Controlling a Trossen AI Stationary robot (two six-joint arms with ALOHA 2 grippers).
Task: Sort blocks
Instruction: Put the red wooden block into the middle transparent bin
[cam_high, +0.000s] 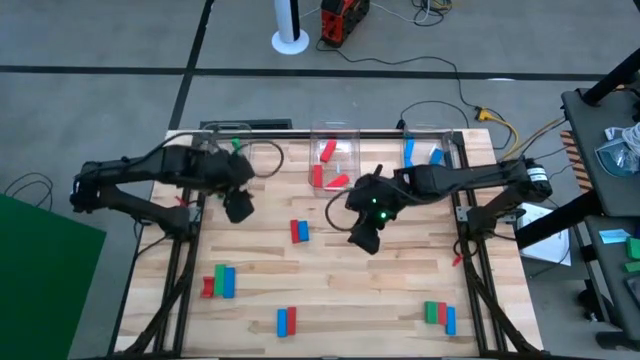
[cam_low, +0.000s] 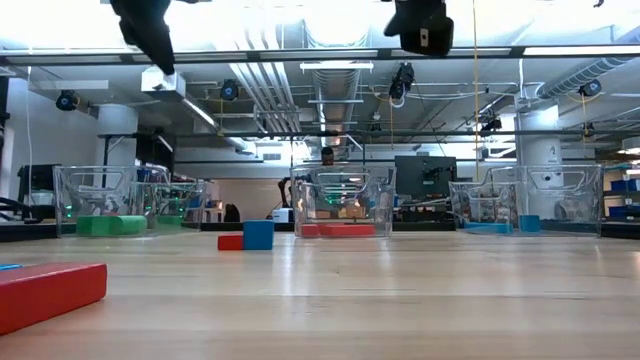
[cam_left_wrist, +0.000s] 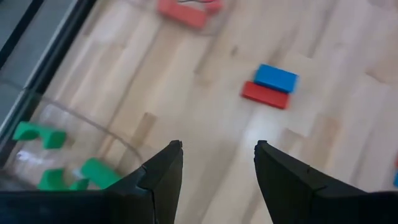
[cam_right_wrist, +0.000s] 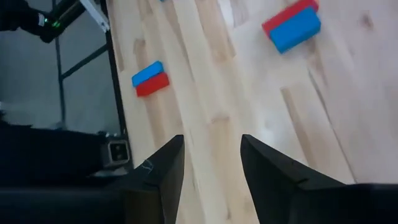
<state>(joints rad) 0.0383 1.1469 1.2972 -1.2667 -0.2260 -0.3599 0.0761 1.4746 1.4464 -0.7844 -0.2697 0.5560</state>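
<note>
Red and blue blocks (cam_high: 299, 231) side by side mid-table, long axes toward the bins, left claw (cam_high: 239, 208) and right claw (cam_high: 364, 240) wide, empty

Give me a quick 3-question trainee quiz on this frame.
1. True or false: the left gripper holds a block.
2. Which colour fills the middle bin? A) red B) green C) blue
3. How many blocks make up the group near the table's right front corner, in the high view?

Key:
1. False. Both the left gripper and the right gripper are open and empty above the table.
2. A, red.
3. Three: green, red and blue side by side.
</note>
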